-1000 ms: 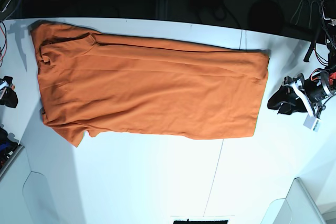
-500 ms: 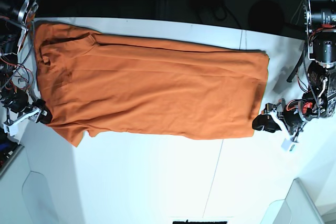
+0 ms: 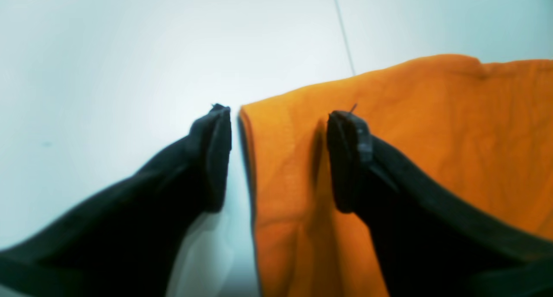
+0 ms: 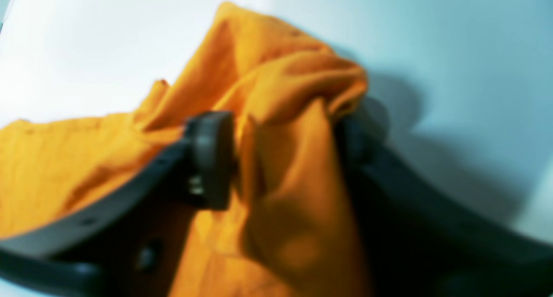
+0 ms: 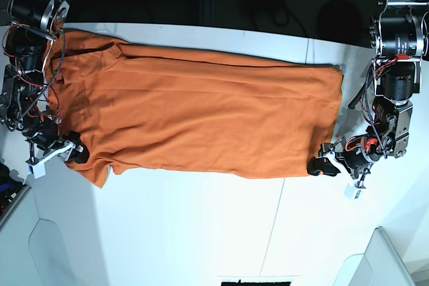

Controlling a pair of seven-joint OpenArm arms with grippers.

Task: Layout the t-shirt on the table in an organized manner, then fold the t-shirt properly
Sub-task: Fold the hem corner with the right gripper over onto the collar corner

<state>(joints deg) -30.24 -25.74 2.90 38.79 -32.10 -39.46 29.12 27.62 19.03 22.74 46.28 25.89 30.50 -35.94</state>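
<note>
Both claws are sitting at the near corners of the t-shirt (image 5: 194, 115), which is lying stretched lengthwise across the white worktop (image 5: 201, 232). At its hem corner, the left claw (image 3: 278, 158) is standing apart, one finger on bare worktop just outside the edge, the other pressing on the cloth, so it is straddling the hem without pinching yet. At the sleeve end, the right claw (image 4: 285, 158) is bunching a lump of fabric between its fingers; the picture is blurred and I cannot tell whether it is actually clamped or only closing around the cloth.

What could go wrong, to my eye: the left claw is reaching over a very narrow strip, so the outer finger may slide over the edge instead of under it and come away with nothing. The right one may be gathering several layers at once, sleeve included, which would drag a wrinkle into the fold. If one side grips and the other misses, lifting would be skewing the whole shirt.

Nearer than the shirt, the worktop is lying wide and bare. Behind it, the far edge is running close.
</note>
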